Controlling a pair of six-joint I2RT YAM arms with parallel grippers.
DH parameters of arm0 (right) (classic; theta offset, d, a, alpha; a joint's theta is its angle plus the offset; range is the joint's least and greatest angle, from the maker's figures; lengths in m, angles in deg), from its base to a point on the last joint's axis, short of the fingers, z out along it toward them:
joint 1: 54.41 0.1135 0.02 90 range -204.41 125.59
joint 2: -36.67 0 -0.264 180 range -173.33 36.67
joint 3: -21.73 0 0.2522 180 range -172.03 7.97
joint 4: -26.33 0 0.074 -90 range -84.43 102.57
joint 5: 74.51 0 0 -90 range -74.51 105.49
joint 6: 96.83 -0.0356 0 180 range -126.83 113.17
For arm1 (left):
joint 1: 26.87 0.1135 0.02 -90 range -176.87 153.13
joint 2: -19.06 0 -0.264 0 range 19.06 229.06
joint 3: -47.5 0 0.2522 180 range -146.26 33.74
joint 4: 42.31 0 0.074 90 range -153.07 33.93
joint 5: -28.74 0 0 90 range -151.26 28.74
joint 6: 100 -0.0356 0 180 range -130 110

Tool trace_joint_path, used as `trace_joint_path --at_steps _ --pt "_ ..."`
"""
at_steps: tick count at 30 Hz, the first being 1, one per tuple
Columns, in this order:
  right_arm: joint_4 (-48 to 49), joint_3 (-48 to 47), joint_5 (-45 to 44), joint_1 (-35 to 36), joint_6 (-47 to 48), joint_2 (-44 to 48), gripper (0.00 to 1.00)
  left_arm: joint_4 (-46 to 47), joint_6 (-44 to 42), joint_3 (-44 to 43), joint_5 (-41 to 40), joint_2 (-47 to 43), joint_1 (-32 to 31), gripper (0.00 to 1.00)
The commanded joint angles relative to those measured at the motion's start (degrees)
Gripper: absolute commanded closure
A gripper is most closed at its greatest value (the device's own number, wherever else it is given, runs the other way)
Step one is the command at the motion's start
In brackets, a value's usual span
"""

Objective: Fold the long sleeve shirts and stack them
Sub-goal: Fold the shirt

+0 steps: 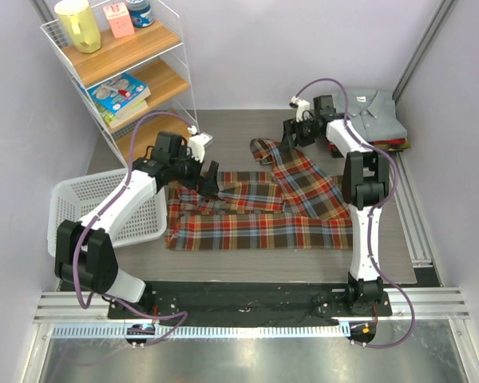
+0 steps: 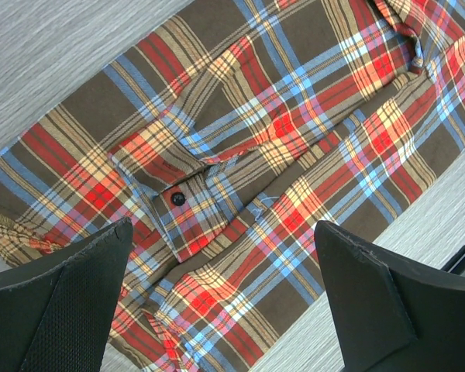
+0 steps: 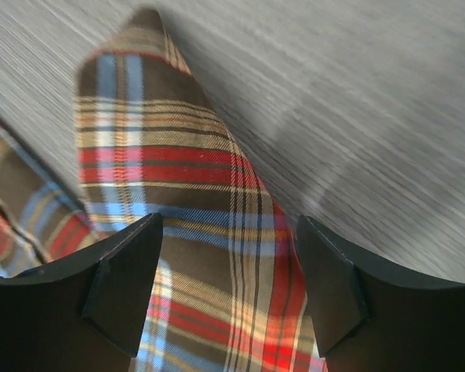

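Red, dark green-brown and cream plaid flannel makes up the large long sleeve shirt, which lies spread across the middle of the grey wood-grain tabletop, partly folded over itself. The left hand hovers above the shirt's left part with its fingers spread as wide as they go, holding nothing; below it lies a cuff with a dark button. The right hand hangs over the shirt's far end, its fingers well apart above a narrow strip of plaid cloth that lies flat on the tabletop, ungripped. At the far right corner sits a stack of folded shirts, the topmost grey with a collar. A white plastic basket stands at the left.
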Motion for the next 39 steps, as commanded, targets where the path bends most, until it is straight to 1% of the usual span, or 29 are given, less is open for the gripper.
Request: trace_joint_path --at_steps 1,4,6,7,8,9,10,11,12,14,15,17,18,19,21,22,23,24,26,27,28,29,31,32,33,35,36,37,39 --pt "-1.0 -3.4 0.1 0.3 4.6 -0.2 0.23 -1.1 -1.6 -1.6 1.4 -0.9 0.4 0.00" --pt "-1.9 -2.1 2.7 0.5 6.1 -0.8 0.24 -0.9 -1.6 -1.1 1.0 -1.3 0.8 0.00" --pt "-3.4 -1.9 5.8 0.5 6.4 -1.0 0.36 -1.0 -1.5 -1.1 0.8 -1.5 1.1 0.01" --pt "-4.1 -2.0 6.8 0.5 6.7 -0.9 0.48 -1.0 -1.5 -1.1 0.7 -1.5 1.1 0.01" --pt "-4.7 -1.9 7.6 0.5 6.9 -0.2 0.75 -1.2 -1.4 -1.1 0.5 -1.6 1.3 0.01" --pt "-5.5 -1.5 8.7 0.4 6.9 0.6 0.88 -1.3 -1.4 -1.2 0.5 -1.8 1.5 0.01" --pt "-5.7 -0.4 9.2 0.5 6.9 1.8 0.96 -1.3 -1.4 -1.2 0.3 -2.3 1.7 0.01" --pt "-5.8 0.7 9.6 0.4 7.3 3.4 0.99 -1.4 -1.5 -1.1 0.2 -2.7 1.7 0.01" --pt "-5.5 1.9 9.6 0.6 7.4 7.3 0.99 -1.5 -1.7 -1.1 -0.1 -3.0 1.8 0.01" --pt "-4.7 6.2 8.8 0.8 7.5 11.3 0.99 -1.3 -1.7 -0.6 -0.6 -4.0 1.8 0.01" --pt "-4.3 7.9 8.2 1.1 7.4 15.7 0.99 -1.2 -1.8 -0.4 -0.9 -4.3 1.8 0.01" --pt "-2.5 15.5 5.7 2.9 7.4 20.3 0.99 -1.3 -2.1 -0.3 -1.4 -4.9 1.8 0.01" --pt "-1.7 18.4 3.3 4.2 8.0 24.5 0.99 -1.3 -2.1 -0.3 -1.9 -5.0 1.8 0.01" --pt "-0.1 24.7 -2.9 7.2 8.1 27.1 0.99 -1.3 -2.0 -0.3 -2.4 -5.3 1.9 0.01" --pt "3.8 31.0 -9.8 11.2 9.7 31.3 0.98 -1.3 -1.9 0.0 -2.8 -6.0 2.0 0.01" --pt "5.1 36.8 -16.2 15.3 9.7 35.0 0.87 -1.3 -1.9 0.3 -3.3 -6.3 2.1 0.01" --pt "5.2 39.0 -18.3 17.2 9.9 36.3 0.85 -1.3 -2.0 0.8 -3.4 -7.3 2.1 0.01" --pt "4.5 43.2 -20.0 19.1 10.0 37.8 0.84 -1.5 -2.1 1.3 -3.6 -7.7 2.1 0.01" --pt "2.5 47.0 -23.9 24.5 9.6 41.4 0.76 -2.2 -2.7 2.0 -4.0 -8.6 2.3 0.01" --pt "1.7 50.2 -23.7 25.9 9.5 42.7 0.71 -2.3 -3.5 2.3 -4.3 -9.6 2.2 0.01" --pt "0.7 51.6 -22.2 26.6 9.5 44.1 0.55 -2.5 -3.6 2.7 -4.9 -10.1 2.2 0.01" --pt "-1.6 52.6 -17.6 27.1 9.5 47.4 0.50 -2.6 -3.9 3.0 -5.0 -10.5 2.3 0.00" --pt "-3.4 54.0 -14.1 27.0 10.8 50.6 0.37 -2.8 -4.2 3.7 -5.2 -11.4 2.3 0.00" --pt "-4.8 53.9 -12.9 26.8 11.0 53.0 0.36 -2.8 -4.3 3.9 -4.9 -11.6 2.3 0.00" --pt "-5.4 52.6 -9.7 24.9 11.1 53.9 0.36 -2.8 -4.3 4.2 -4.8 -11.7 2.3 0.00" --pt "-5.7 50.7 -6.7 22.0 9.8 54.6 0.36 -2.9 -4.0 4.2 -4.6 -11.6 2.4 0.00" --pt "-5.7 48.4 -4.9 19.1 9.2 53.7 0.37 -2.8 -3.7 4.2 -4.5 -11.6 2.3 0.00" --pt "-5.7 47.2 -4.1 17.8 8.6 52.8 0.40 -2.7 -3.4 4.3 -4.3 -11.7 2.4 0.00" --pt "-4.8 44.4 -3.2 15.4 6.2 48.7 0.41 -1.7 -2.8 4.5 -3.7 -11.5 2.4 0.00"
